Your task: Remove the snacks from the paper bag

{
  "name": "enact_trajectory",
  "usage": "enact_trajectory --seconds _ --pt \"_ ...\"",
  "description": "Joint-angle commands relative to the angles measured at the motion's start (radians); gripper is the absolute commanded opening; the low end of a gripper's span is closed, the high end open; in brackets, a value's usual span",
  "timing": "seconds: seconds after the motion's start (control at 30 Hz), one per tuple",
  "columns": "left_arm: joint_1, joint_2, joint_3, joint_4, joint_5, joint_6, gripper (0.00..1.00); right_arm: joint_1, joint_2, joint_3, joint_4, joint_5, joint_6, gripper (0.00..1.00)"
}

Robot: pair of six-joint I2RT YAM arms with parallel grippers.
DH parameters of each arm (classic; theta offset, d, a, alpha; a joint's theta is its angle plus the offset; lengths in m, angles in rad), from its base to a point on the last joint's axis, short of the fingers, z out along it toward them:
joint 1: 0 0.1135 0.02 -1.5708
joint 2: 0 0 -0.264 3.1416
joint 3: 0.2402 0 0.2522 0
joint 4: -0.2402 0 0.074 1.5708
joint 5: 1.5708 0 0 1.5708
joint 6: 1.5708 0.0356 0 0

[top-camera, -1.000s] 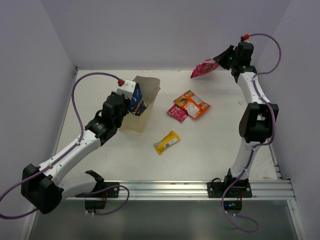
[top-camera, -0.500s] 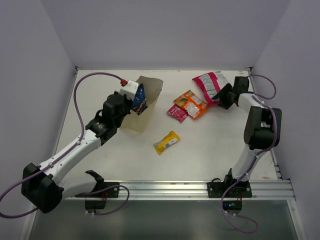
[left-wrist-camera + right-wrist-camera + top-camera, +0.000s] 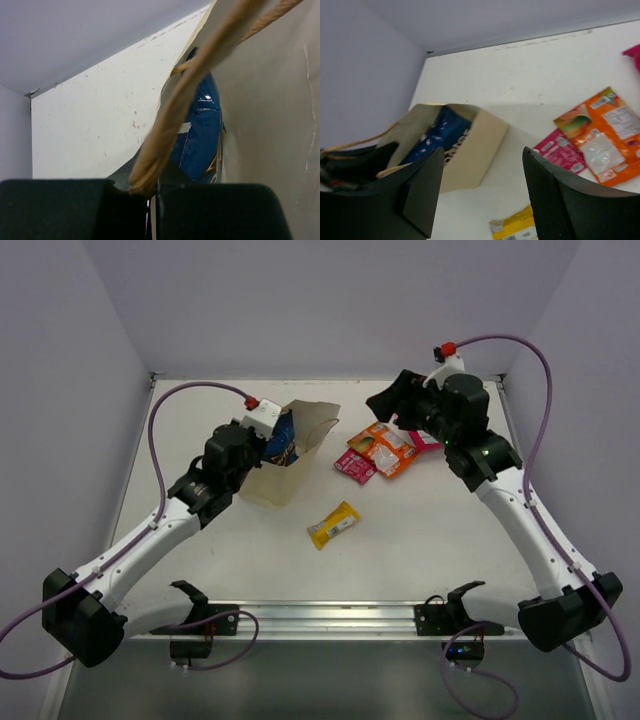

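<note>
Left jaws are clenched on the rim of the paper bag (image 3: 270,100), with one of its thin looped handles (image 3: 175,110) running up right out of the pinch. Directly past those jaws, inside the bag, sits the blue-and-white bag (image 3: 200,135). It's standing up in the mouth and about half of it shows over the edge. The paper bag is standing upright. Can't tell whether its base sits flat on the bench (image 3: 420,560) or not.

Right jaws are spread wide with nothing between them, hanging above the bench and looking down across the loose snacks. Closest under them is the yellow bar wrapper (image 3: 517,227), peeking in at the bottom between the two fingers (image 3: 560,200). A bit further out, just off the right-side finger, is the small magenta square packet (image 3: 560,152), and pressed right up against its far side is the orange packet (image 3: 600,135), lying flat. Ahead and off toward the left-side finger is the open mouth of the paper bag. Way out to the right of these jaws only a pink corner of the large red-pink-and-white bag (image 3: 632,52) shows. From the top camera most of it is hidden behind the right arm, next to the orange packet.

So four snacks are out on the bench and the blue-and-white one is in the bag.
</note>
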Motion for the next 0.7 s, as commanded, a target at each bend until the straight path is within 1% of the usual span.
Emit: enact_trajectory --seconds 0.0,0.17,0.27,0.37,0.53,0.57,0.67 --pt "-0.009 -0.009 0.064 -0.025 -0.011 0.028 0.00 0.117 0.005 0.064 -0.025 0.015 -0.017 0.67" --pt "-0.021 -0.020 0.088 -0.031 -0.016 0.035 0.00 0.290 0.068 0.168 -0.038 0.048 -0.012 0.67" --pt "-0.036 -0.024 0.094 -0.033 -0.011 0.038 0.00 0.351 0.121 0.231 -0.018 0.063 0.006 0.67" --pt "-0.048 -0.024 0.095 -0.031 -0.011 0.047 0.00 0.393 0.177 0.257 -0.008 0.075 0.019 0.66" --pt "-0.061 -0.024 0.094 -0.030 -0.027 0.023 0.00 0.442 0.252 0.187 0.033 0.098 0.113 0.64" --pt "-0.067 -0.026 0.091 -0.030 -0.031 0.018 0.00 0.444 0.258 0.132 0.044 0.098 0.170 0.64" --pt "-0.081 -0.027 0.085 -0.027 -0.050 0.003 0.00 0.454 0.264 0.037 0.111 0.116 0.251 0.62"
